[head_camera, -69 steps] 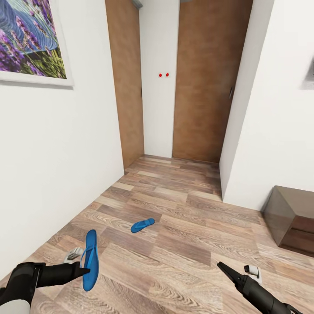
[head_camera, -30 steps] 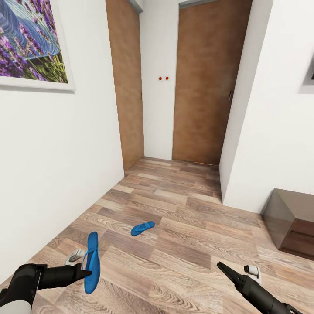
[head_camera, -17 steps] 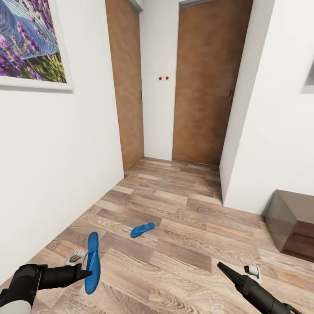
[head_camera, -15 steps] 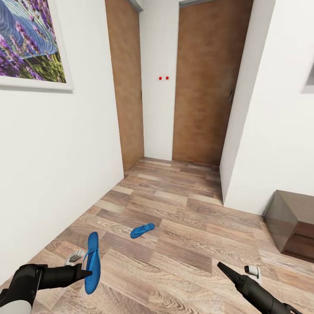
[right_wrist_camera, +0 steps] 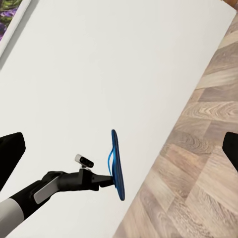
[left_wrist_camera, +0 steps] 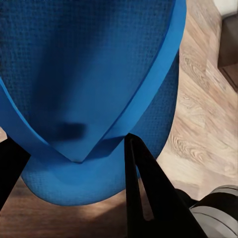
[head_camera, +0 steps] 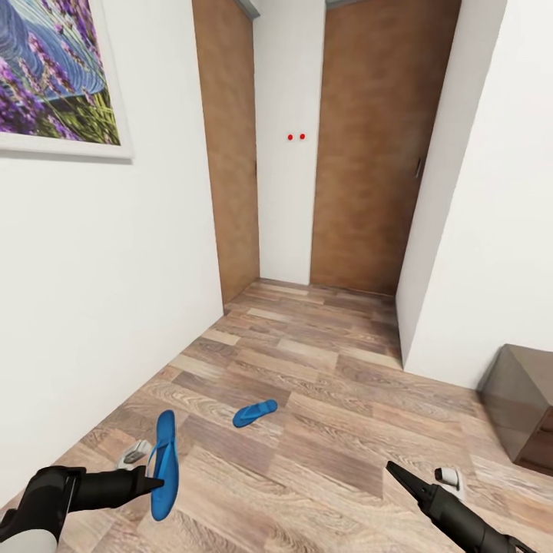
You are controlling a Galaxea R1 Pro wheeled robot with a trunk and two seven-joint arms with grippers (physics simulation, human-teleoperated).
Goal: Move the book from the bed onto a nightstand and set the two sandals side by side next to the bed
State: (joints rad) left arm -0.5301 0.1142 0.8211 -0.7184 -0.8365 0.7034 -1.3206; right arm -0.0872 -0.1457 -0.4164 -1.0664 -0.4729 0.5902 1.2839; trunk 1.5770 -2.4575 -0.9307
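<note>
Only the camera has shifted since earlier; the left gripper (head_camera: 156, 484) still pinches one blue sandal (head_camera: 164, 464) on edge at lower left. A second sandal (head_camera: 255, 412) lies flat on the plank floor (head_camera: 322, 430) at mid-frame. At lower right, the right gripper (head_camera: 399, 476) has its fingers spread wide, holding nothing.

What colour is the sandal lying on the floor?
Bright blue sandal, clearest in the head view.

One blue sandal (head_camera: 163, 464) held on edge; other sandal (head_camera: 255, 412) flat on floor (head_camera: 322, 430)

Dresser (head_camera: 530, 403) cut by frame edge
</note>
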